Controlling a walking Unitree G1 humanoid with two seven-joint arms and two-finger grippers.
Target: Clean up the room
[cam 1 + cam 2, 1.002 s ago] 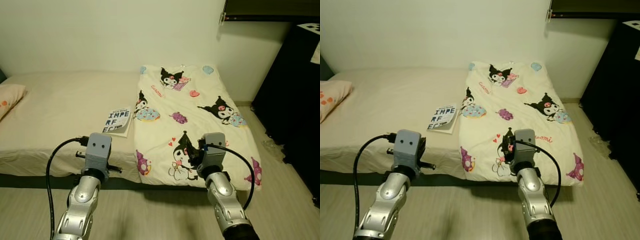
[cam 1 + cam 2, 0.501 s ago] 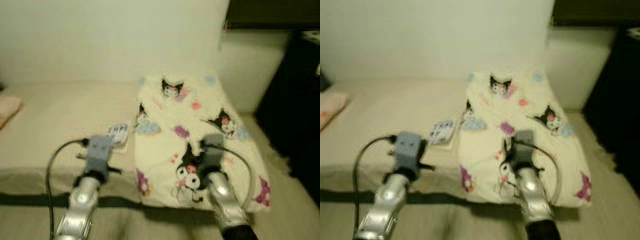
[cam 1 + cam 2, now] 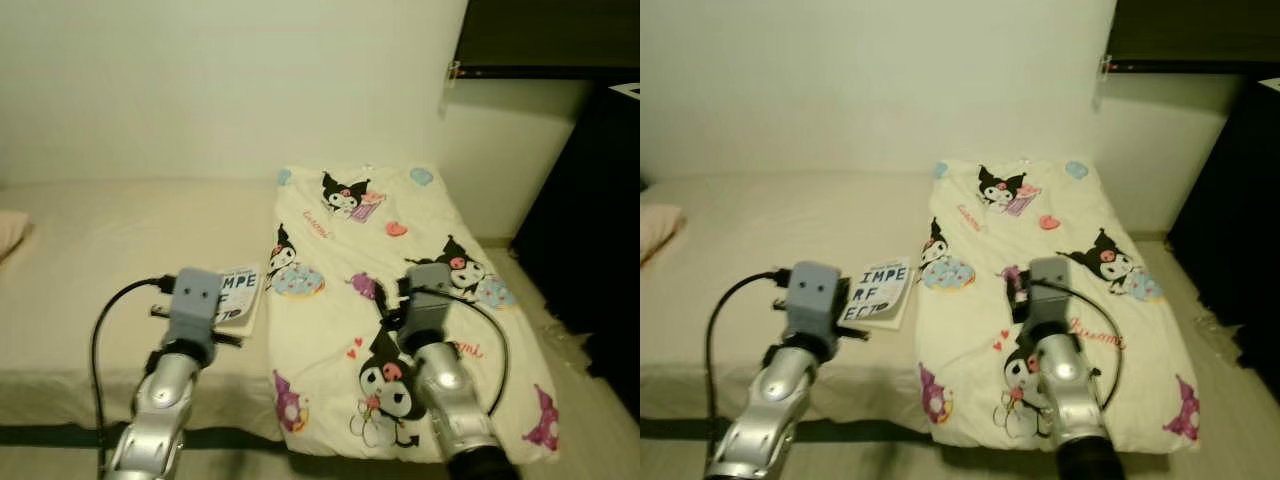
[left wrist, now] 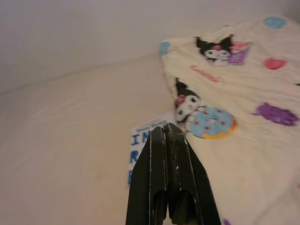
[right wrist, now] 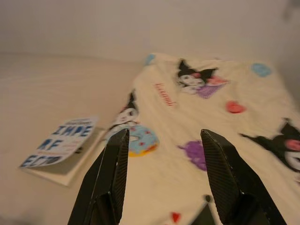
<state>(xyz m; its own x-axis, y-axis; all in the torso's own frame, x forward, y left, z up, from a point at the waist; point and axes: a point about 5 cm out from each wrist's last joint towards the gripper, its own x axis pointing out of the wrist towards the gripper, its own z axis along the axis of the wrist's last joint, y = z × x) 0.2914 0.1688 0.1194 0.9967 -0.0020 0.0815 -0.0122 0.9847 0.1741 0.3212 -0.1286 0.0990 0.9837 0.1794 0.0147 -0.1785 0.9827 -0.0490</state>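
One thin white paperback book with blue block lettering [image 3: 876, 292] lying flat on beige bed sheet [image 3: 100, 230], touching edge of cream cartoon-print blanket [image 3: 390, 260]. Probably light, slightly floppy; best pinching along free edge nearest robot. No containers visible. Left gripper [image 4: 166, 136] hovering over book, fingers pressed together, holding nothing. Right gripper [image 5: 164, 136] spread wide above blanket, empty.

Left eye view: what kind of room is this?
Most likely a bedroom: a bed against the wall, a cartoon-print blanket spread on it, a pillow at one end and a book.
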